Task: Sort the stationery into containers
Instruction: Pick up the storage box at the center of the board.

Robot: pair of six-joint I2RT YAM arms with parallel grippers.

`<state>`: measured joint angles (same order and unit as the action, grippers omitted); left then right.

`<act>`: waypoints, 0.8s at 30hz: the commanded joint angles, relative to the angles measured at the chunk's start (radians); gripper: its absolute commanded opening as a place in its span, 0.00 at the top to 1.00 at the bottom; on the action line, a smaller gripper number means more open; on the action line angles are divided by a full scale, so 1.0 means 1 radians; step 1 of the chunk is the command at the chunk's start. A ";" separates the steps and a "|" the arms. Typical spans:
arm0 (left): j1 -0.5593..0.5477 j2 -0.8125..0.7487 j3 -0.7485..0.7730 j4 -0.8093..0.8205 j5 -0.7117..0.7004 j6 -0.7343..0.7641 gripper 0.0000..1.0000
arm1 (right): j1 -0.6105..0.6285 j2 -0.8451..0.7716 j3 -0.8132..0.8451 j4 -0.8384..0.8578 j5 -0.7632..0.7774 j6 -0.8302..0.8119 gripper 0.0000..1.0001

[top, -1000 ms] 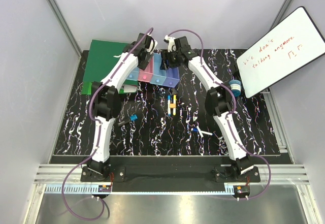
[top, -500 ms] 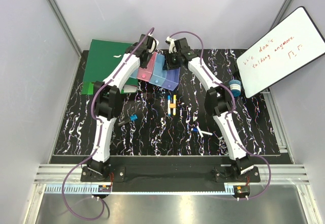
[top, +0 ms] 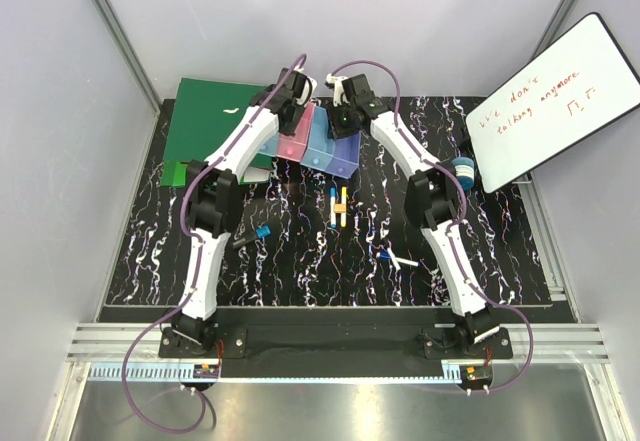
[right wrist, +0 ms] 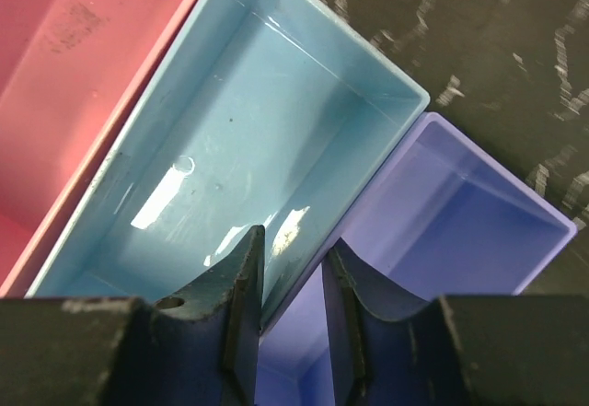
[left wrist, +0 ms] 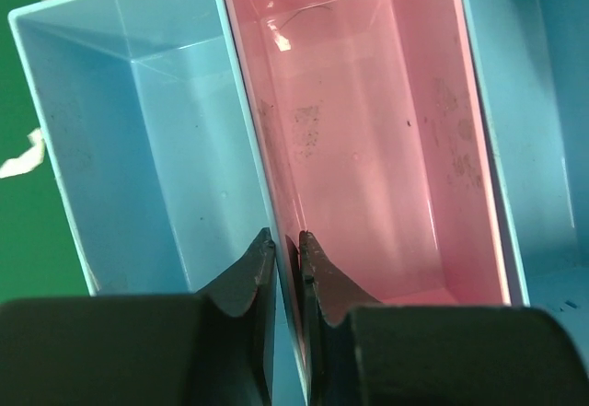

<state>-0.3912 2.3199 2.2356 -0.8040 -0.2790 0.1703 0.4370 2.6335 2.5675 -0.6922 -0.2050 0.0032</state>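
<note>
Four joined containers (top: 318,144) sat far back beside the binder (top: 210,111); left gripper (left wrist: 283,240) tightly pinched the light-blue/pink wall, right gripper (right wrist: 293,245) the blue/violet wall. Whiteboard (top: 555,96) partly read "talking anymore" in red.

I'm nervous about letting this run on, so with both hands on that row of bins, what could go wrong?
1. The left hand pinches only the thin wall between the end light blue bin and the pink bin, the right hand the wall beside the violet bin; uneven pulls could twist the row of bins or a grip could slip.
2. The green binder lies at the row's end and could snag it.
</note>
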 commanded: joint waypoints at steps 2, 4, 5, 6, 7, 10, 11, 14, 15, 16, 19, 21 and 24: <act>-0.044 -0.109 0.024 -0.009 0.126 0.023 1.00 | 0.003 -0.168 -0.073 0.028 0.117 -0.189 1.00; -0.057 -0.109 0.036 -0.006 0.155 0.014 1.00 | 0.000 -0.190 -0.087 0.028 0.144 -0.216 1.00; -0.061 -0.108 0.045 -0.003 0.161 0.015 1.00 | -0.003 -0.194 -0.090 0.028 0.160 -0.220 1.00; -0.064 -0.106 0.050 0.000 0.169 0.012 1.00 | -0.007 -0.202 -0.092 0.029 0.165 -0.220 1.00; -0.069 -0.103 0.053 0.002 0.173 0.011 1.00 | -0.017 -0.205 -0.090 0.028 0.171 -0.220 1.00; -0.078 -0.100 0.059 0.006 0.192 -0.005 1.00 | -0.027 -0.211 -0.086 0.028 0.219 -0.235 1.00; -0.081 -0.099 0.058 0.009 0.196 -0.015 1.00 | -0.029 -0.211 -0.084 0.028 0.242 -0.239 1.00; -0.089 -0.093 0.056 0.014 0.216 -0.035 1.00 | -0.043 -0.211 -0.089 0.028 0.269 -0.249 1.00; -0.090 -0.090 0.055 0.019 0.222 -0.046 1.00 | -0.044 -0.213 -0.089 0.028 0.274 -0.256 1.00; -0.095 -0.083 0.055 0.022 0.225 -0.051 1.00 | -0.047 -0.213 -0.092 0.029 0.279 -0.259 1.00; -0.098 -0.070 0.047 0.034 0.247 -0.080 1.00 | -0.053 -0.208 -0.089 0.031 0.305 -0.278 1.00; -0.101 -0.060 0.041 0.046 0.264 -0.103 1.00 | -0.061 -0.205 -0.084 0.031 0.308 -0.279 1.00; -0.112 -0.048 0.033 0.052 0.273 -0.114 1.00 | -0.067 -0.201 -0.075 0.034 0.329 -0.285 1.00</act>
<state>-0.4572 2.3085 2.2436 -0.7345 -0.1555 0.0223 0.3958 2.5088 2.4634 -0.7536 0.0433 -0.1871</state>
